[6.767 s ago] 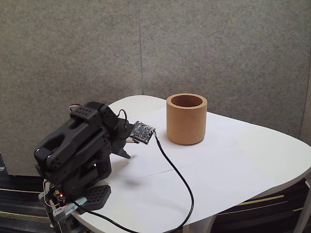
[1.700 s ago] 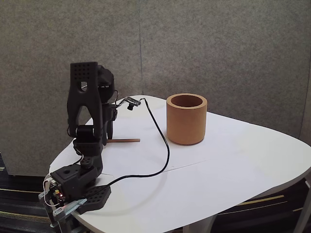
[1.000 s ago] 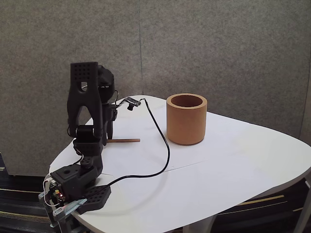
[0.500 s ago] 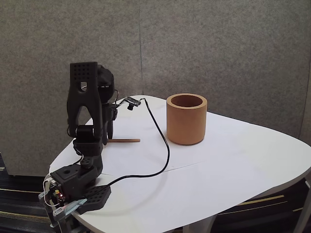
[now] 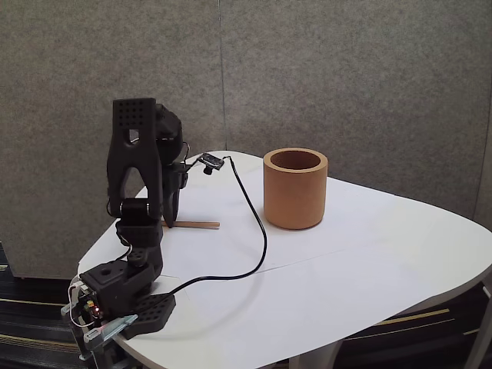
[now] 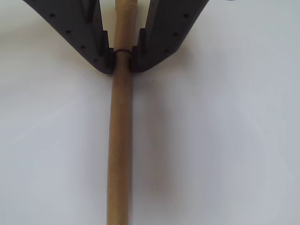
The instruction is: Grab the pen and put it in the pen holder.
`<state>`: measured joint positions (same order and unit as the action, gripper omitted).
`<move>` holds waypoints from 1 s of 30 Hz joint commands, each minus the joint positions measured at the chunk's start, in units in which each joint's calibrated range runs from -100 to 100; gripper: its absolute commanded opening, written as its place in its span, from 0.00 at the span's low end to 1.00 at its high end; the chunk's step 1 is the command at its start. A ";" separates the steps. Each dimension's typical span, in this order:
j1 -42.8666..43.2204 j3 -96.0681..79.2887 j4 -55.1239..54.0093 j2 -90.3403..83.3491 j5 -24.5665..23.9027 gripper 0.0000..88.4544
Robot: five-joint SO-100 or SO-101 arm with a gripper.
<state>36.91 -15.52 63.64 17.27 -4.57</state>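
Arm (image 5: 138, 177) upright, wrist bent down; jaws pinching pen (image 6: 119, 140), apparently on table (image 5: 346, 269).

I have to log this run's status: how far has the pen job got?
Done: the tool has reached the pen and its fingers are shut on it near one end. In hand: the pen appears not yet lifted from the table. Left: lift it, carry it to the holder, drop it in.

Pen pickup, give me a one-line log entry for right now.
gripper: shut on pen | pen: on table | pen holder: upright, apart
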 commanded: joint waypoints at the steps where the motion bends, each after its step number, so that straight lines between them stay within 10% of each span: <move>1: 0.35 -0.27 0.17 -0.32 -0.25 0.01; 30: -11.36 49.19 -0.17 -17.64 4.54 0.01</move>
<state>28.98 26.53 64.41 6.52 -1.64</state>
